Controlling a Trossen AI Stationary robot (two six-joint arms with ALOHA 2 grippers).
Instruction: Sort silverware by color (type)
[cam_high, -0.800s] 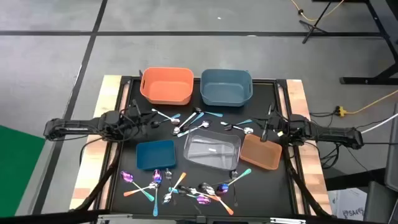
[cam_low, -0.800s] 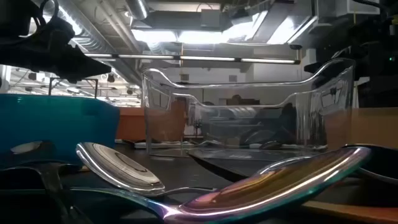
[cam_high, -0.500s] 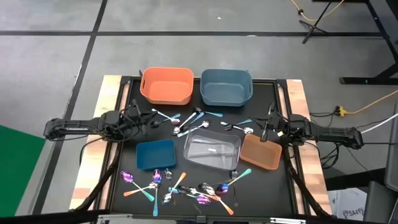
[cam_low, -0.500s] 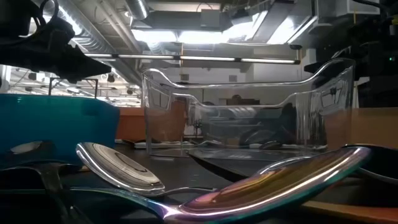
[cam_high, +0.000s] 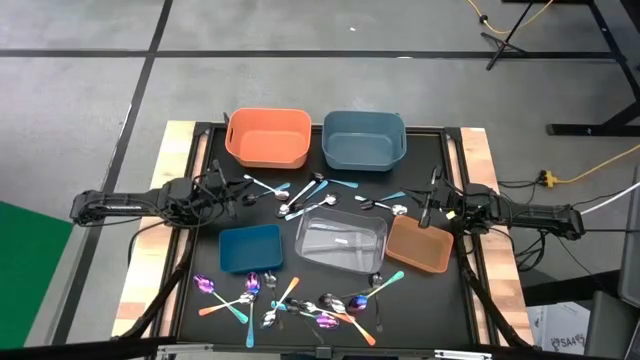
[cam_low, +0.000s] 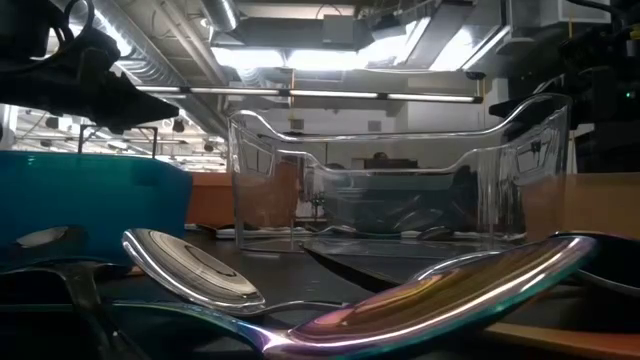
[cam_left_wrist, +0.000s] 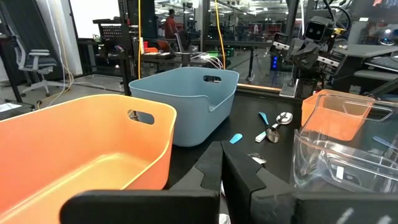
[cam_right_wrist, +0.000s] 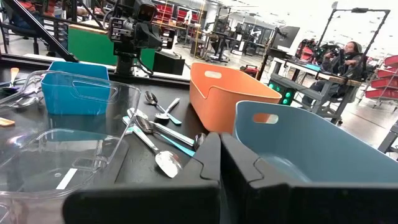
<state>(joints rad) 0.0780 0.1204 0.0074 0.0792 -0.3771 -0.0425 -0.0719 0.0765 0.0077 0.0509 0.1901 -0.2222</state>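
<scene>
**Kid:** Where are all the spoons and forks?

**Robot:** They lie in two bunches on my black surface (cam_high: 200, 290). One bunch of silverware (cam_high: 300, 193) sits in the middle, just in front of the orange bin (cam_high: 267, 137) and the big blue-gray bin (cam_high: 364, 139). Some pieces there are plain silver, and some have teal handles. The other bunch (cam_high: 290, 302) is spread along the near edge, with shiny purple spoons, silver ones, and some with orange or teal handles. From down low, a silver spoon (cam_low: 190, 267) lies right next to a rainbow-shiny one (cam_low: 450, 295).

**Kid:** Is any of it in a bin?

**Robot:** The orange bin and the blue-gray bin look empty. I cannot tell what the small thing in the clear bin (cam_high: 342, 243) is.

**Kid:** What else is there?

**Robot:** A small blue bin (cam_high: 250, 248) on one side of the clear bin and a brown bin (cam_high: 420, 245) on the other.

**Kid:** What are your hands doing?

**Robot:** My left hand (cam_high: 243, 192) is by the middle bunch, pinched closed and holding nothing. My right hand (cam_high: 425, 208) is above the brown bin, pinched closed too, with nothing in it.
</scene>
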